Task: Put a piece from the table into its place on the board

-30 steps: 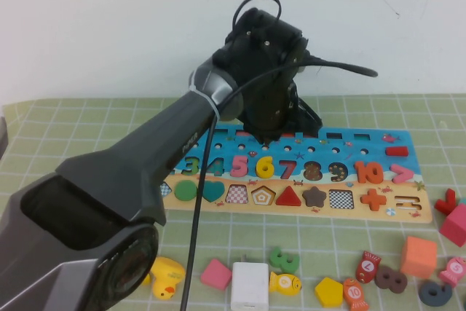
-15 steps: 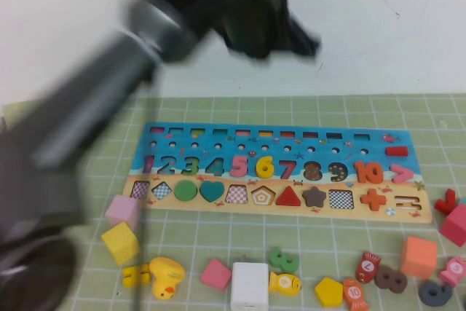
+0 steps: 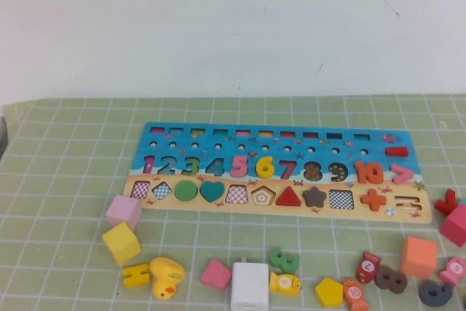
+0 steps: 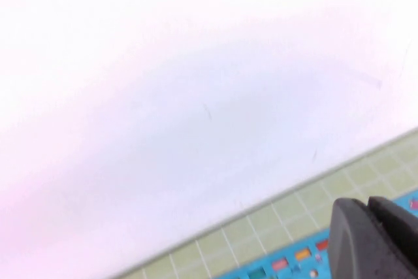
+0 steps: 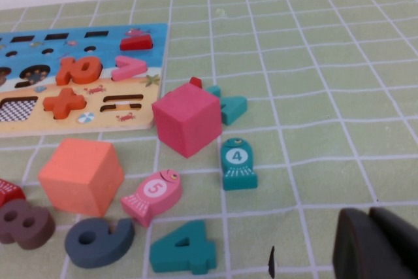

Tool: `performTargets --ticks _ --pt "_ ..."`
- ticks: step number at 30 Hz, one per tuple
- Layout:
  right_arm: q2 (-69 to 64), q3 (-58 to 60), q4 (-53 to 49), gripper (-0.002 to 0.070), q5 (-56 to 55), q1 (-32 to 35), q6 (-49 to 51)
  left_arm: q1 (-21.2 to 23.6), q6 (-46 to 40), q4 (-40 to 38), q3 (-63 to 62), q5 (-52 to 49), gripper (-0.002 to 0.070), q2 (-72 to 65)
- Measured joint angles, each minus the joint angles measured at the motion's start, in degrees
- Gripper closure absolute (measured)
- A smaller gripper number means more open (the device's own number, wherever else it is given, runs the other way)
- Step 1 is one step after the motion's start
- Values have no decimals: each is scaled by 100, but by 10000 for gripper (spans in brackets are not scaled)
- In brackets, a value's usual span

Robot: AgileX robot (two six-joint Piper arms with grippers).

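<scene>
The yellow numeral 6 lies in its slot on the board, between the pink 5 and the red 7. The board rests on the green grid table. Neither arm shows in the high view. In the left wrist view my left gripper is shut and empty, raised and facing the white wall, with the board's far edge below it. In the right wrist view my right gripper is shut and empty, low over the mat, to the right of the board's end.
Loose pieces lie along the table's front: pink cube, yellow cube, yellow duck, white block, green 3, orange cube. Near the right gripper are a magenta cube and a teal 4.
My left arm, which stood over the board's middle a second ago, has risen and left the high view. The yellow 6 stays in its slot.
</scene>
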State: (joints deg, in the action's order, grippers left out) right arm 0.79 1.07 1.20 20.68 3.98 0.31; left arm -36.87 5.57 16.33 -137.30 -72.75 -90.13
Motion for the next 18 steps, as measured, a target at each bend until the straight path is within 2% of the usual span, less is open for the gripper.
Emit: performTargets --ticks 12,16,18 --pt "0 0 0 679 0 0 0 -4 -69 -1 226 -3 677 1869" --pt "0 0 0 679 0 0 0 -4 374 270 1896 110 677 2921" --pt "0 0 0 679 0 0 0 81 733 505 3021 616 677 3481"
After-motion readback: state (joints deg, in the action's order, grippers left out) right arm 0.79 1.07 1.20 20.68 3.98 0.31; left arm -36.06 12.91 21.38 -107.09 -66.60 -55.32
